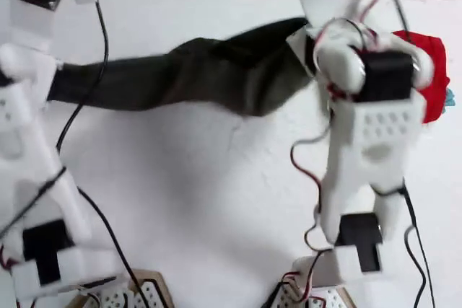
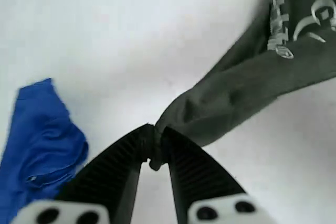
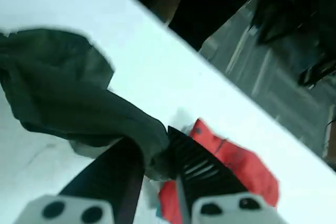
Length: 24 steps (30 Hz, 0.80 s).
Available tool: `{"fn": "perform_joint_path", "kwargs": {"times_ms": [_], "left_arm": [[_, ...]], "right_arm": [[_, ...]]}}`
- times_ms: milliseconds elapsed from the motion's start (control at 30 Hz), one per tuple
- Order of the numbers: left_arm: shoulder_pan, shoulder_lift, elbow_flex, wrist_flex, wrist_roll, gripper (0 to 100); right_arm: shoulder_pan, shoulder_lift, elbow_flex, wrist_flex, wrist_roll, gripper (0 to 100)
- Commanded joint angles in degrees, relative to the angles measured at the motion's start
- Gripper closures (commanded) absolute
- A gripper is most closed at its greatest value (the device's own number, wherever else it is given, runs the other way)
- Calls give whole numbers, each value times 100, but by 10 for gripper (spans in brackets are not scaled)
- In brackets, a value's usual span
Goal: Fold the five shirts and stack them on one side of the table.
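On the white desk (image 1: 216, 200), dark room (image 3: 220, 3) beyond, left fingers (image 2: 116, 167) and right fingers (image 3: 202, 167) each pinch an end of the dark shirt (image 1: 216, 73).

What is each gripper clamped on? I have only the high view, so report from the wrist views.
Observer: The left gripper is shut on one end of the dark shirt.
Operator: Now the right one.
Observer: The right gripper is shut on a bunched edge of the same shirt, close beside a red shirt.
Operator: Name anything else near the left arm.
Observer: A crumpled blue shirt lies on the table beside the left gripper, apart from the dark shirt.
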Motion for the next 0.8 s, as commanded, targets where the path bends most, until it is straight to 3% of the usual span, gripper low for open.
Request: {"fn": "perform_joint_path", "kwargs": {"times_ms": [0,333,667,767], "left_arm": [[-62,-1029,-259,97,53,975],[-79,-2822,-251,-290,237,975],[-79,-3165,-303,-396,246,975],[-79,-3165,-303,-396,255,975]], "right_arm": [[75,-699,-413,-84,0,981],[75,-2167,-440,-110,44,981],[101,-3591,-440,-277,53,981],[523,-3846,-422,-593,53,981]]}}
